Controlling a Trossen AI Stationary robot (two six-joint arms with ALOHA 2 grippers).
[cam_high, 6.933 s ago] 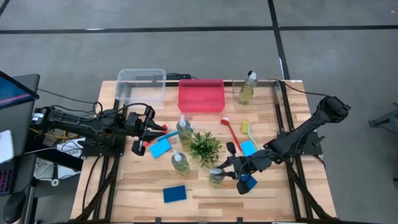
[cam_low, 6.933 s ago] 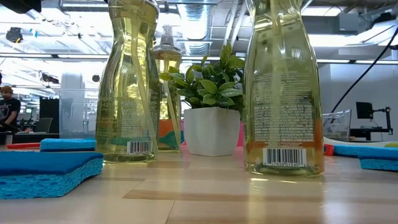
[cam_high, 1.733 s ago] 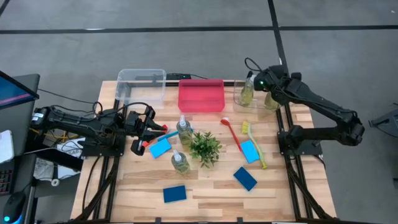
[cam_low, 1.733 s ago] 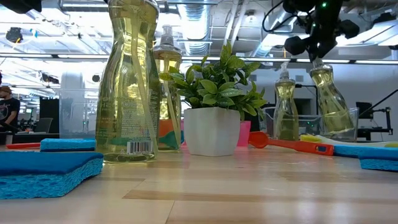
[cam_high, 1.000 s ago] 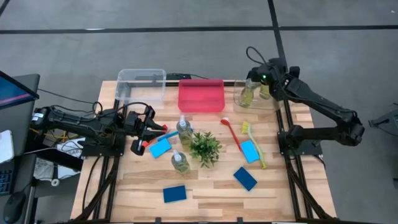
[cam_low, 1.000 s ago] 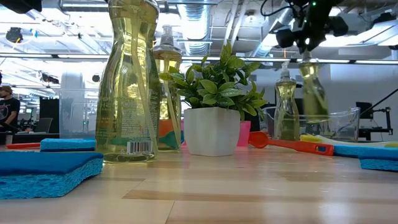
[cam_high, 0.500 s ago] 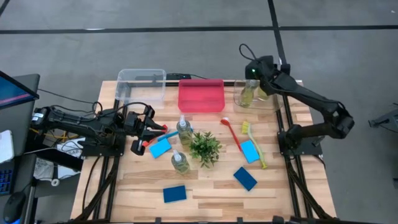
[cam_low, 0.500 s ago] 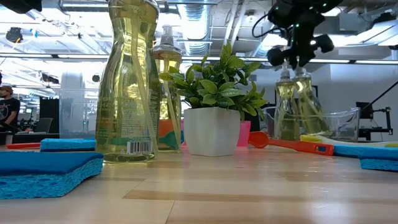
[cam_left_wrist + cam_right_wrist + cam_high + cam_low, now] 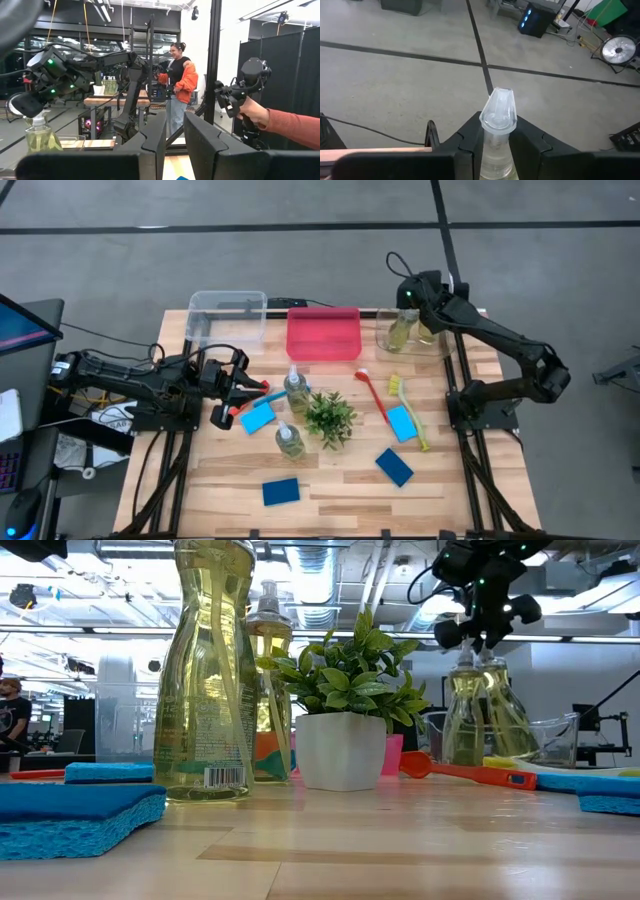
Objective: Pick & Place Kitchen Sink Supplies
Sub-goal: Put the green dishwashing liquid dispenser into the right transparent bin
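Over table's far clear bin (image 9: 440,348), right claw (image 9: 495,132) grips leaning pump bottle (image 9: 497,131).

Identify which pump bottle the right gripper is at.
The right gripper flanks the pump neck of the bottle leaning in the clear bin at the far right corner, beside another bottle; two stand near the plant.

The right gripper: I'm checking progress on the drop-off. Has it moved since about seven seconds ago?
Yes. The right gripper has travelled from the table's near side beside the plant to the far clear bin, around a pump bottle.
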